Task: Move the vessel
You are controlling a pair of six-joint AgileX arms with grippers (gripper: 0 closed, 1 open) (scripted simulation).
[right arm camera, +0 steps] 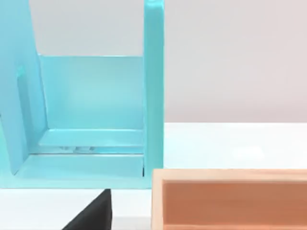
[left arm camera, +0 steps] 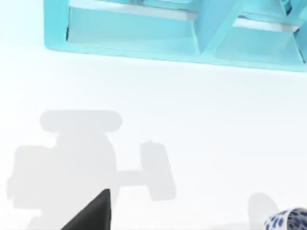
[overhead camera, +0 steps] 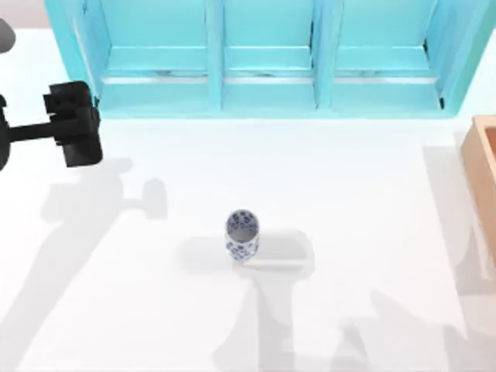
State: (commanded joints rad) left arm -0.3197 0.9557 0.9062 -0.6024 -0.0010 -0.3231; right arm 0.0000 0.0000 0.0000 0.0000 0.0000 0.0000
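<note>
The vessel [overhead camera: 242, 235] is a small white cylinder with a blue floral pattern and a grey inside. It stands upright on the white table, a little left of centre and towards the front. Its rim [left arm camera: 288, 220] peeks into a corner of the left wrist view. My left gripper [overhead camera: 76, 128] hovers at the far left of the table near the back, well apart from the vessel and holding nothing. A black part of my right gripper [right arm camera: 91, 215] appears in the right wrist view, facing the cabinet's end and a wooden box.
A light blue cabinet [overhead camera: 267, 85] with three open bays runs along the back of the table. A tan wooden box [overhead camera: 484, 170] sits at the right edge. White tabletop [overhead camera: 364, 194] lies open around the vessel.
</note>
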